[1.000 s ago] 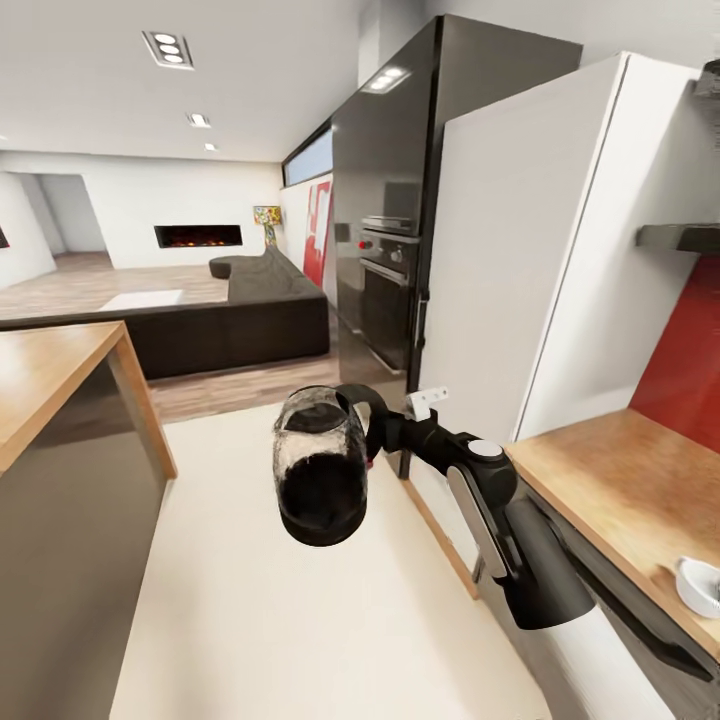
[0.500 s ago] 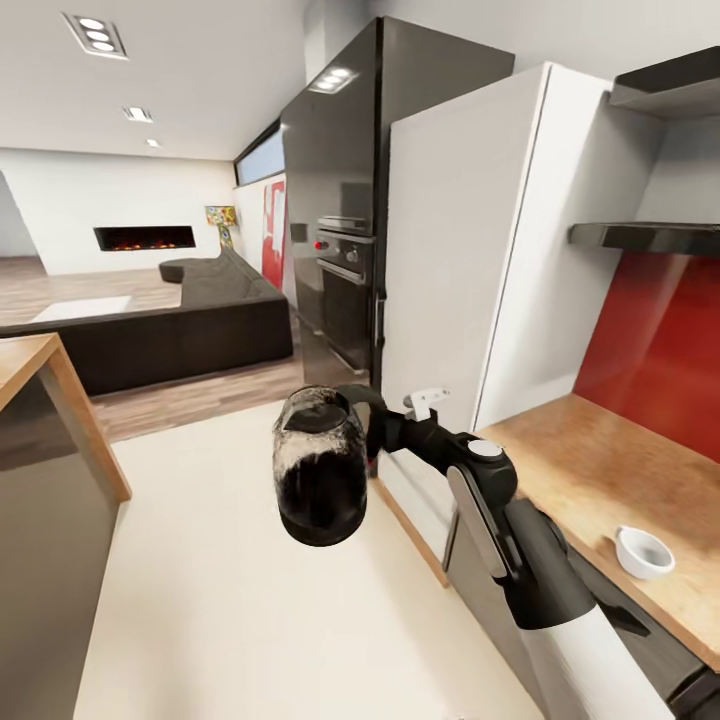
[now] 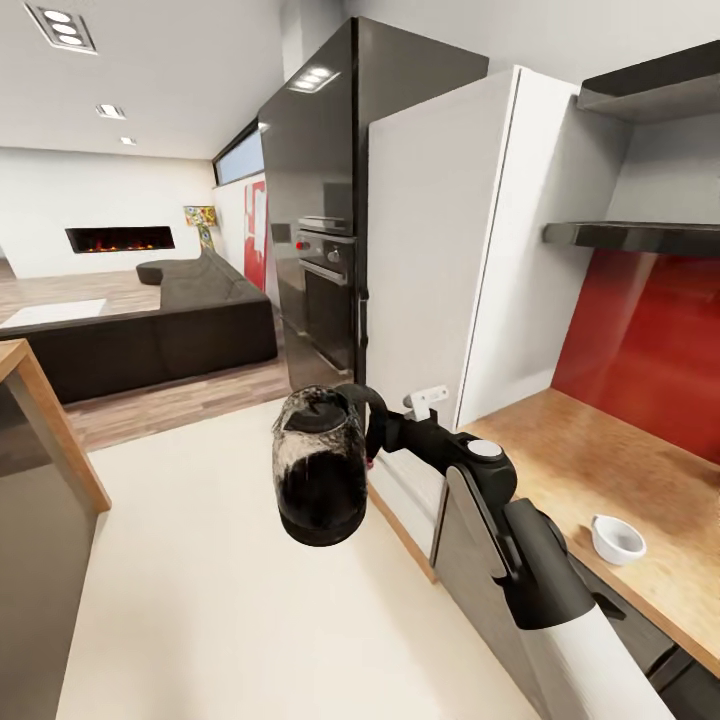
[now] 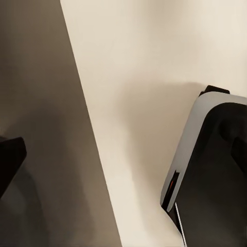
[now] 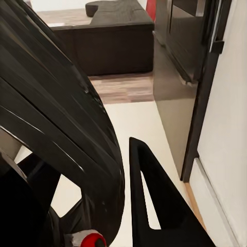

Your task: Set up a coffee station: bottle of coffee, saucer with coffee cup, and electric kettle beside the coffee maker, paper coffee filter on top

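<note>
Kettle in transit toward the counter.

Over the last second the head view has swung right: more of the countertop point(image 3: 560, 450) and shelf point(image 3: 640, 236) now shows, so the robot is turning toward the drop-off. The right claw point(image 3: 378, 432) is clamped on the kettle point(image 3: 320, 478) handle, holding it upright over the floor. A white cup point(image 3: 617, 538) sits on the countertop, well apart.

No text, label, brand, number or sign can be read in any view; the surfaces are seen plain, and no lettering is found on the electric kettle point(image 3: 320, 470)
</note>
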You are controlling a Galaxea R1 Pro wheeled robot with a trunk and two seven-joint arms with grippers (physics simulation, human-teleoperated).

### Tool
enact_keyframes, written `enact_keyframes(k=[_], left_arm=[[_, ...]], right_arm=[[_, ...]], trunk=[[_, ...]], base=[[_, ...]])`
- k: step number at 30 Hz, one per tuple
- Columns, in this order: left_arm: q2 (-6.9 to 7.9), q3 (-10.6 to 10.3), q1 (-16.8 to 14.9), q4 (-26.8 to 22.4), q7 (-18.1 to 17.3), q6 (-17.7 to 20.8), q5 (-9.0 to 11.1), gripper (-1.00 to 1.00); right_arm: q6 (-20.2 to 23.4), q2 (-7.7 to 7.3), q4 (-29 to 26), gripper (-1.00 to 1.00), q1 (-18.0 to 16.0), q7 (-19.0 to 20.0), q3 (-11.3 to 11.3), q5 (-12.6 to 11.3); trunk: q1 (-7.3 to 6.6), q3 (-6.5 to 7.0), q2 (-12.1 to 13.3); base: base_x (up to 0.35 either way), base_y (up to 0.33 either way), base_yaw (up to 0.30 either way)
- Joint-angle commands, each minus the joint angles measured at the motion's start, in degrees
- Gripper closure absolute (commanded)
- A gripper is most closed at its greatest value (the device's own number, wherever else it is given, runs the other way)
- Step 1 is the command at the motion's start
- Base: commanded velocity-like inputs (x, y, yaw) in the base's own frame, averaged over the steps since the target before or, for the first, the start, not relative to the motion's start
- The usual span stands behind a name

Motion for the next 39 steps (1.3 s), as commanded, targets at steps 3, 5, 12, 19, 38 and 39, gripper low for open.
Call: enact_keyframes(k=[3, 5, 12, 19, 38, 39], left_arm=[[0.16, -0.21, 0.1, 0.46, 0.1, -0.02, 0.22, -1.0], [0.24, -0.38, 0.1, 0.61, 0.1, 0.04, 0.05, -1.0], [0.38, -1.04, 0.13, 0.74, -0.02, 0.23, -0.34, -1.0], [0.24, -1.16, 0.11, 0.72, -0.06, 0.51, -0.64, -1.0], [0.4, -0.92, 0.11, 0.72, 0.01, 0.3, -0.25, -1.0], [0.41, -0.91, 0.13, 0.72, 0.01, 0.31, -0.25, -1.0]], right_arm=[[0.31, 0.01, 0.08, 1.0, -0.06, 0.05, -0.1, -0.5], [0.31, 0.02, 0.11, 1.0, -0.06, 0.07, -0.11, -0.5], [0.31, 0.03, -0.17, 1.0, -0.06, 0.03, -0.42, -0.38], [0.31, -0.03, -0.29, 1.0, -0.06, -0.32, -1.34, -0.15], [0.32, -0.2, -0.34, 1.0, -0.09, -27.27, -18.24, -0.09], [0.32, -0.19, -0.36, 1.0, -0.09, -28.23, -18.25, -0.08]], trunk=[[0.04, -0.11, -0.13], [0.04, -0.11, -0.13], [0.04, -0.11, -0.13], [0.04, -0.11, -0.13], [0.04, -0.11, -0.13], [0.04, -0.11, -0.13]], base=[[0.0, 0.0, 0.0], [0.0, 0.0, 0.0], [0.0, 0.0, -0.125], [0.0, 0.0, -0.259], [0.0, 0.0, -0.267], [0.0, 0.0, -0.267]])
